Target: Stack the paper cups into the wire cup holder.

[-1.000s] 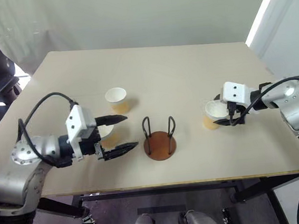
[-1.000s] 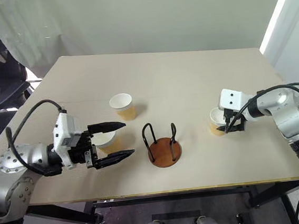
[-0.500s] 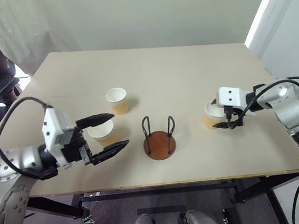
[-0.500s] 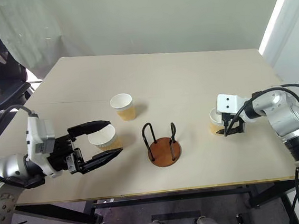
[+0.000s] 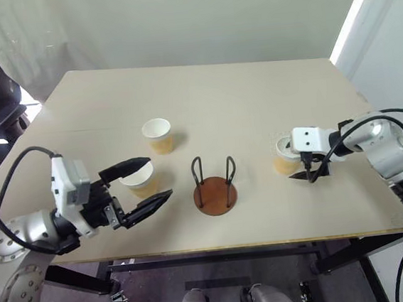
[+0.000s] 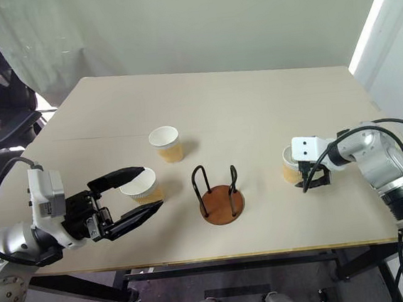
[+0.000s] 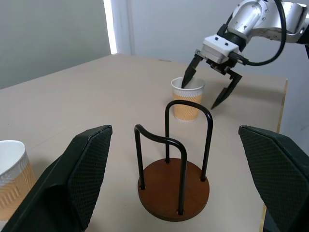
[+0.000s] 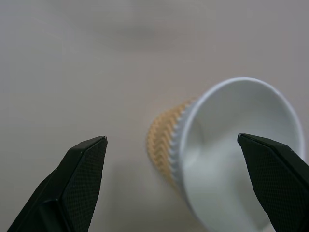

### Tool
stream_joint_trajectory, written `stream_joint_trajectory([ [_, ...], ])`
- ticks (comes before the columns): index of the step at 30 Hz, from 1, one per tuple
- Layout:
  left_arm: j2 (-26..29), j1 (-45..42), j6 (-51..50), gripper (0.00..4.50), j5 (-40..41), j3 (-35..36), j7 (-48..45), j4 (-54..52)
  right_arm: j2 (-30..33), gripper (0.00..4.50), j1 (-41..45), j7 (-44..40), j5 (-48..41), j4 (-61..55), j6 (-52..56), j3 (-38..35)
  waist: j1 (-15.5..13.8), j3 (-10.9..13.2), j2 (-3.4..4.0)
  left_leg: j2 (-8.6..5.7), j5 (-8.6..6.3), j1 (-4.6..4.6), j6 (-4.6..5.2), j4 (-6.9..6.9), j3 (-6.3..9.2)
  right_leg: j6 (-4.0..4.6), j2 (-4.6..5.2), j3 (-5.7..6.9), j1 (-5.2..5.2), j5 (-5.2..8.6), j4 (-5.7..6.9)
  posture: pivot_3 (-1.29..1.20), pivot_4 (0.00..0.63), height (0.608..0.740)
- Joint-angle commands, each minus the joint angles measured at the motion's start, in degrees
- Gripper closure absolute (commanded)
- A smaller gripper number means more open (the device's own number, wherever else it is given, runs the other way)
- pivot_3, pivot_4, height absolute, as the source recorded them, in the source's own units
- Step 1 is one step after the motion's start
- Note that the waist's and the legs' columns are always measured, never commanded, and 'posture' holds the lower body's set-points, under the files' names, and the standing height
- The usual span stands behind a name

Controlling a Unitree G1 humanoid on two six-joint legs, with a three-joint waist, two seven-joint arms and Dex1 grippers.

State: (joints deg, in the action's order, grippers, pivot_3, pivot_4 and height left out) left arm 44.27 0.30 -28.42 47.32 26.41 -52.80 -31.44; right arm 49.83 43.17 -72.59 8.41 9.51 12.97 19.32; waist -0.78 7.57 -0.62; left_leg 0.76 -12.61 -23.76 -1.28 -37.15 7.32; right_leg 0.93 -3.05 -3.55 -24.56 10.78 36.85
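Cups [image 5: 157, 135] upright, tan-walled, white-rimmed

Left cup [image 7: 12, 179] cut by edge of left wrist view, only rim and part of wall seen. Right cup [image 8: 231, 150] base hidden behind own rim in right wrist view. Right gripper [image 5: 307, 168] covers right cup's right side in head views.
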Motion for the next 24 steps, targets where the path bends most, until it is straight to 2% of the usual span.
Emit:
stream_joint_trajectory([
  [1,0.54,0.08,1.23,0.00,0.44,1.27,0.21,-1.48,-0.12,0.19,-0.01,-0.16,0.85,-2.18,-1.00,-0.01,0.02,0.00,0.00,0.00,0.00,0.01,0.00,0.00,0.00,0.00,0.00,0.00,0.00,0.00,0.00,0.00,0.150,0.740],
  [4,0.72,0.20,1.36,0.00,0.30,1.20,0.29,-1.45,-0.63,0.92,-0.42,-0.25,1.24,-2.88,-1.20,0.41,0.01,0.00,0.00,0.00,0.00,0.01,0.00,0.00,0.00,0.01,0.00,0.00,0.01,0.00,0.00,0.00,0.150,0.740],
  [12,1.01,0.35,1.62,0.00,-0.24,0.80,0.59,-1.46,-1.62,3.87,-0.49,0.47,3.60,-0.81,-3.80,1.48,-0.01,0.00,0.00,0.00,0.00,0.03,0.00,0.00,0.00,0.02,0.00,0.00,0.04,0.01,-0.01,0.00,0.150,0.740],
  [14,1.11,0.40,1.69,0.00,-0.40,0.82,0.54,-1.31,-1.60,4.47,0.08,0.34,3.77,0.00,-4.41,1.22,0.00,0.00,0.00,0.00,0.00,0.03,0.00,0.00,0.00,0.02,0.00,0.00,0.04,0.01,-0.01,0.00,0.150,0.740],
  [19,1.27,0.38,1.90,0.00,-0.69,0.66,0.58,-1.02,-0.96,4.47,1.76,-1.16,2.65,0.36,-5.63,0.07,0.00,0.00,0.01,0.00,-0.01,0.04,-0.01,0.00,0.00,0.05,0.00,-0.01,0.05,0.03,-0.02,0.00,0.150,0.740],
  [24,1.66,0.21,2.00,0.00,-0.70,0.66,0.27,-0.63,-0.09,4.47,5.86,-6.95,-4.65,-3.32,-4.48,-3.89,0.04,0.03,0.06,0.00,-0.01,0.04,-0.02,0.03,0.00,0.13,0.00,-0.01,0.04,0.08,-0.02,0.00,0.150,0.740],
])
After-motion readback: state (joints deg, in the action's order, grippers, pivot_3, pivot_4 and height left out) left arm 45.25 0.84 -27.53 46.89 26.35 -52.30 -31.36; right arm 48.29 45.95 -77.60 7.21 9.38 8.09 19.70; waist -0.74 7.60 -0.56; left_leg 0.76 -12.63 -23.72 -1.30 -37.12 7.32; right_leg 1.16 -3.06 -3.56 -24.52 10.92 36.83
